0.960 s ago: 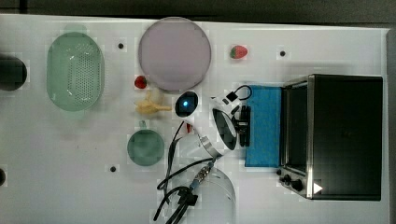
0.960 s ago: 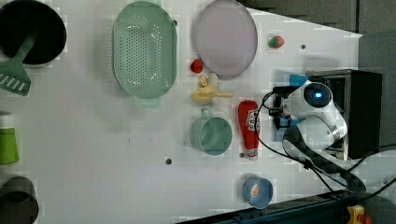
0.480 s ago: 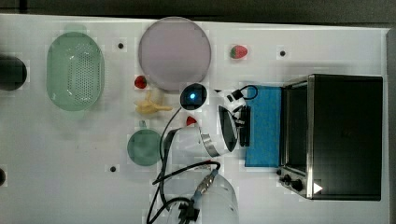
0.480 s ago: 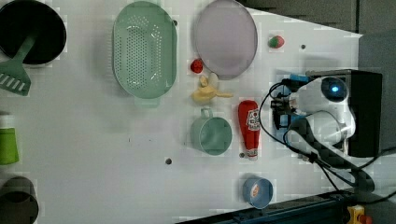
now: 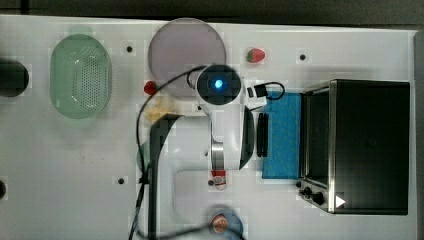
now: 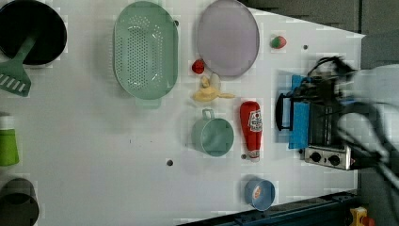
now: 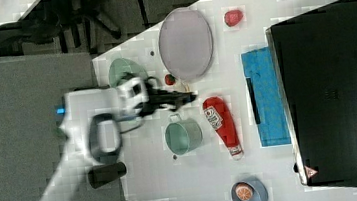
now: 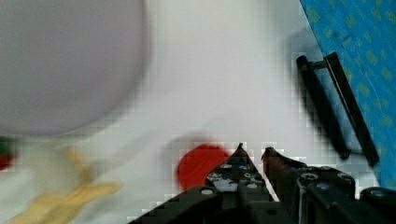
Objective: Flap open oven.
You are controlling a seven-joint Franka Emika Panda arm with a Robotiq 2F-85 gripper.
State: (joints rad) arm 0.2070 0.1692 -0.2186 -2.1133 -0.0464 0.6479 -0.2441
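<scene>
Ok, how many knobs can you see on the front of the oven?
2, both on the control strip of the oven past the end of its lowered door: one knob and a second knob beside it. The arm blurs that area, so more may be hidden.

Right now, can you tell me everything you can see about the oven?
The oven is a big black box with a shiny silver front frame, standing on the white table at the top view's right. Its blue glass door is flapped all the way open and lies flat on the table, its black bar handle at the far edge. Small black knobs sit on the front. The gripper is nearby but not touching it.
</scene>
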